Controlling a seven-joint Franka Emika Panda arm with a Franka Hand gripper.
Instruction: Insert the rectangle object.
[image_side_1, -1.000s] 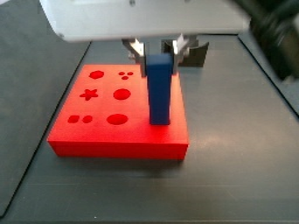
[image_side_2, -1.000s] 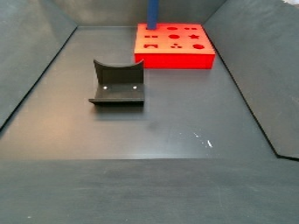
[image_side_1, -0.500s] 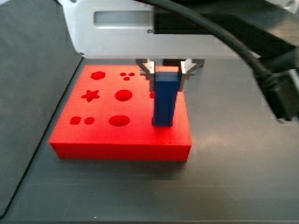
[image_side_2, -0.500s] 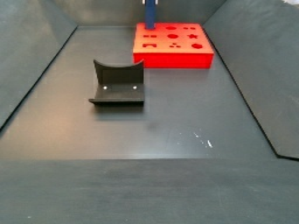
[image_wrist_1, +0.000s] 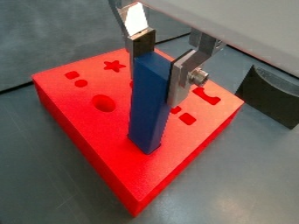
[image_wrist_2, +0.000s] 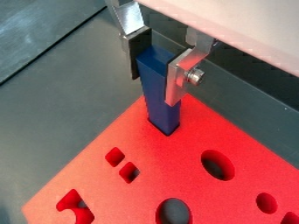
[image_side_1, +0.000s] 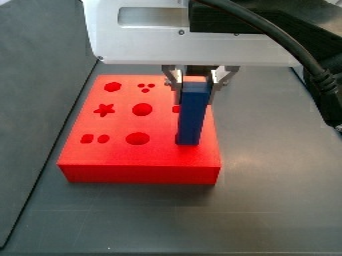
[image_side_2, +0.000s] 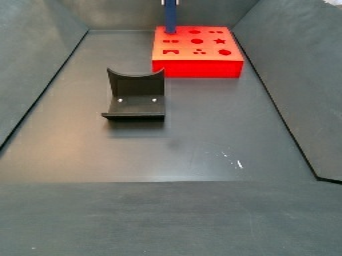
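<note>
Gripping: gripper, upper centre of a side view, jaws pinching top of blue bar.
Bar: upright, foot in red block, right side.
Fixture: well apart, frame's left-centre.

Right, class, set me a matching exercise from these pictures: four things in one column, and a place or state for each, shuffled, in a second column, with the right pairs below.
Column one:
1. rectangle object
2. red block
3. fixture
4. gripper

Column two:
A. stands alone on the dark floor, apart from the block
B. upright, its lower end in the block's top
C. lies flat, with shaped holes in its top
D. over the block, fingers on either side of the bar's upper end

Pairs: 1-B, 2-C, 3-A, 4-D
</note>
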